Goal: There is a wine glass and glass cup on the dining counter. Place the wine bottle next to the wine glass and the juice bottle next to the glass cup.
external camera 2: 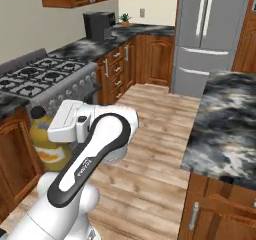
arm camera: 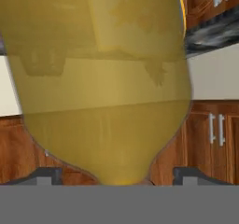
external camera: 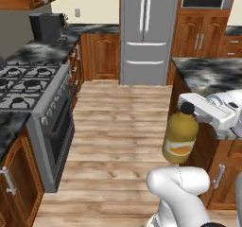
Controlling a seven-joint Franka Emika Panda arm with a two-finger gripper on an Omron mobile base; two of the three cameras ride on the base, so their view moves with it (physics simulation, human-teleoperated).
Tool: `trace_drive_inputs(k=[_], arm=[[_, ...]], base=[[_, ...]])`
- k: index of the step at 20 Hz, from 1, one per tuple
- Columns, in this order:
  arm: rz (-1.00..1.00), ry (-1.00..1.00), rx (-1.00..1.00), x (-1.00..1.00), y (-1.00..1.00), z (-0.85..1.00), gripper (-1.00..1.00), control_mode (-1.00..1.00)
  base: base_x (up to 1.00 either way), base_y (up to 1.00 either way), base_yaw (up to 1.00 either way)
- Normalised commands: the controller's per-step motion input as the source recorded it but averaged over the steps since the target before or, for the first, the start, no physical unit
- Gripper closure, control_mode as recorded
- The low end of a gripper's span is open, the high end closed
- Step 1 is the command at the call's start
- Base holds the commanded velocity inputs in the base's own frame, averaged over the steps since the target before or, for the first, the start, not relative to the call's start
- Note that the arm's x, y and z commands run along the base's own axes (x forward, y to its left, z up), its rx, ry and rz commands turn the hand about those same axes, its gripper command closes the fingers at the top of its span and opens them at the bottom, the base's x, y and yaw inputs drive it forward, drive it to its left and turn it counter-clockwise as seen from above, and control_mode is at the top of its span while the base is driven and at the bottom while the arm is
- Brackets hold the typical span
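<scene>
The juice bottle (external camera: pixel 180 137), squat and yellow-orange with a black cap and a white-orange label, hangs in the air over the wood floor. My gripper (external camera: pixel 188 110) is shut on it near the neck. From the other side the juice bottle (external camera 2: pixel 46 145) hangs left of my white hand, held by the gripper (external camera 2: pixel 44 123). Seen along the hand, the juice bottle (arm camera: pixel 102 87) sits between the gripper (arm camera: pixel 116 177) tips. The dining counter (external camera: pixel 204 74) with its marbled top stands just right of the bottle, and the dining counter (external camera 2: pixel 226 119) reaches along the right. The wine glass, glass cup and wine bottle are out of view.
A gas stove (external camera: pixel 29 85) with an oven below lines the left wall. A steel fridge (external camera: pixel 146 32) stands at the far end, with a black coffee machine (external camera: pixel 46 27) on the wall counter. Wood floor (external camera: pixel 118 122) runs between stove and island.
</scene>
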Motion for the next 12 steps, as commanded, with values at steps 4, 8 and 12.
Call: trace_drive_inputs(k=[4, 8, 12], arm=[[0.00, 0.00, 0.00, 0.00, 0.00, 0.00, 1.00, 1.00], [0.00, 0.00, 0.00, 0.00, 0.00, 0.00, 1.00, 1.00], [0.00, 0.00, 0.00, 0.00, 0.00, 0.00, 1.00, 1.00]], base=[[-0.11, -0.72, -0.66], [-0.04, -0.89, -0.59], [0.00, -0.92, -0.54]])
